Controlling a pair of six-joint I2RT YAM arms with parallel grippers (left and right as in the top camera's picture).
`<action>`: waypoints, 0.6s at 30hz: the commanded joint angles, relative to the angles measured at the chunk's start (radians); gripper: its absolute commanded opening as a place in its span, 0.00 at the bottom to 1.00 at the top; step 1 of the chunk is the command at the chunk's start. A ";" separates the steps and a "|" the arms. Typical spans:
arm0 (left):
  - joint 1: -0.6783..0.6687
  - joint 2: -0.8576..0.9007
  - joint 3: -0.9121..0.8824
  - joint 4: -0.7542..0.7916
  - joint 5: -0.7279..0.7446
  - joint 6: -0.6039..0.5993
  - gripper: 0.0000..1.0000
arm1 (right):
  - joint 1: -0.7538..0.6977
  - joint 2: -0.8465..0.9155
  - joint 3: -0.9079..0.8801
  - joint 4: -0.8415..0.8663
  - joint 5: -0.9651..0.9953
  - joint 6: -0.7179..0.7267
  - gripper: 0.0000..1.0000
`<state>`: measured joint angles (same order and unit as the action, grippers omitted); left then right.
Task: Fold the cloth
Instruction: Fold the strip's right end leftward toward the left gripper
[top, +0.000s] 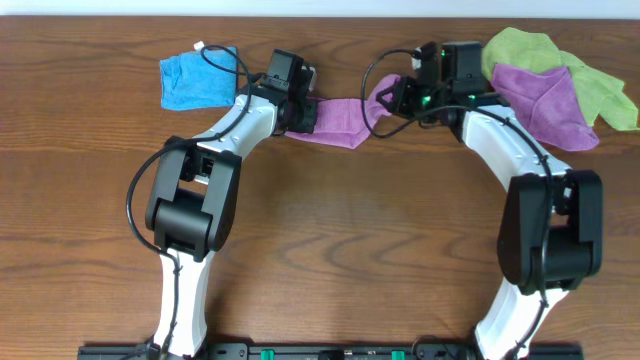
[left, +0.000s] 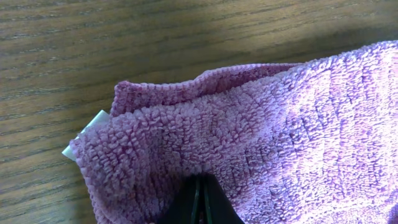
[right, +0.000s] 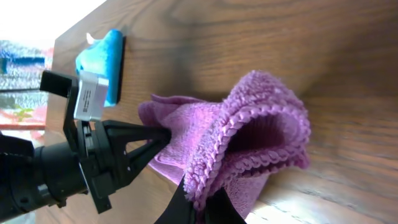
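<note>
Overhead, the cloth (top: 335, 120) is seen on the table (top: 330, 230) between both arms; one end is clamped by the left gripper (top: 304, 110), the opposite edge is pinched by the right gripper (top: 386, 100).

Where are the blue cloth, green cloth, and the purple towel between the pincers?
Bright blue cloth (top: 195, 80): overhead view, middle.
Lime green cloth (top: 520, 45): overhead view, top fold.
Pinkish-purple microfibre towel (top: 340, 120): overhead view, middle.
</note>
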<state>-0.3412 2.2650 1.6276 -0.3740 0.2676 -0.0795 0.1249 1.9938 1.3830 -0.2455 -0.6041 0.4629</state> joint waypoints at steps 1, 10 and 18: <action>0.000 0.056 -0.014 -0.032 0.029 -0.021 0.06 | 0.039 -0.013 0.011 -0.019 0.037 -0.021 0.02; 0.000 0.055 -0.007 -0.034 0.048 -0.034 0.06 | 0.137 -0.013 0.011 -0.040 0.110 -0.050 0.01; 0.001 0.032 0.018 -0.045 0.083 -0.039 0.06 | 0.157 -0.013 0.011 -0.064 0.154 -0.053 0.01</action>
<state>-0.3363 2.2684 1.6386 -0.3977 0.3161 -0.1085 0.2733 1.9938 1.3830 -0.3054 -0.4770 0.4313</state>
